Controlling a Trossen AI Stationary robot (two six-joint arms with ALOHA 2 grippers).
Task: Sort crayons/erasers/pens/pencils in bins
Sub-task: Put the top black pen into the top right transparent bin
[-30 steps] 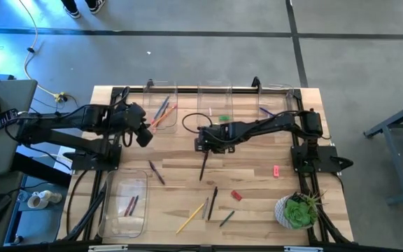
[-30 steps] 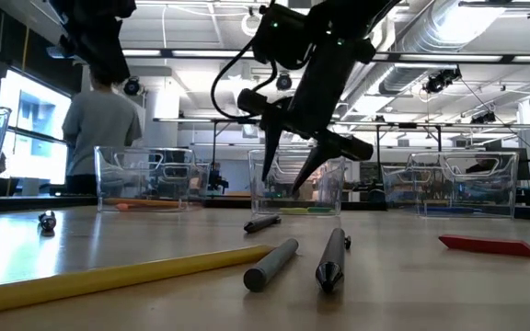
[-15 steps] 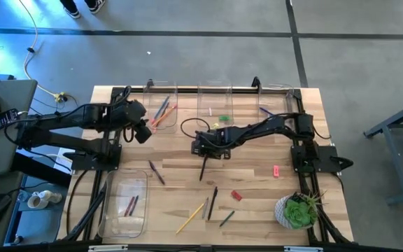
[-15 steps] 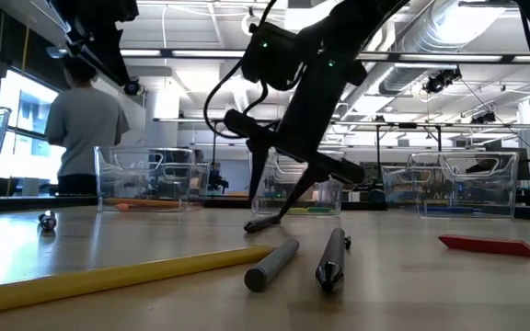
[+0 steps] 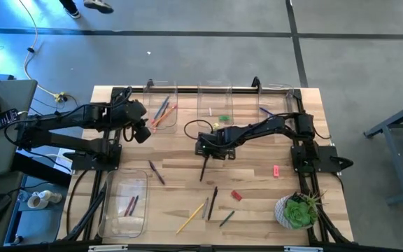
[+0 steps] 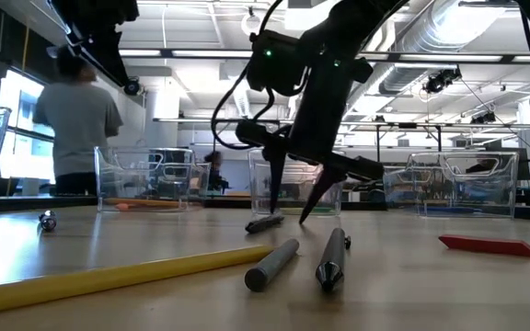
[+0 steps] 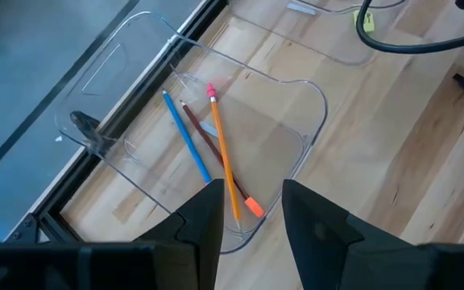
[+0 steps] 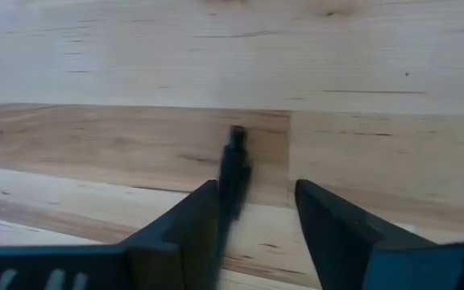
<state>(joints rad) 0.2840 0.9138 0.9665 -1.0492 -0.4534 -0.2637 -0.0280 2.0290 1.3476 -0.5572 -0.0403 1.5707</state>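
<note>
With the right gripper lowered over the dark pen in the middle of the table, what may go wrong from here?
1. The right gripper is open around the dark pen near one end only, so a grip there may let it tilt or slip.
2. In the right wrist view the pen sits close to one finger, not centred; closing may push it along the table.
3. The left gripper hovers over the pencil bin, apart from this.

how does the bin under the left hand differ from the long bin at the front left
The bin under the left hand sits at the table's back edge and holds pencils, orange and blue among them. The long bin lies at the front left, is larger, and holds one dark red and one dark blue-black crayon. Both are clear plastic.
</note>
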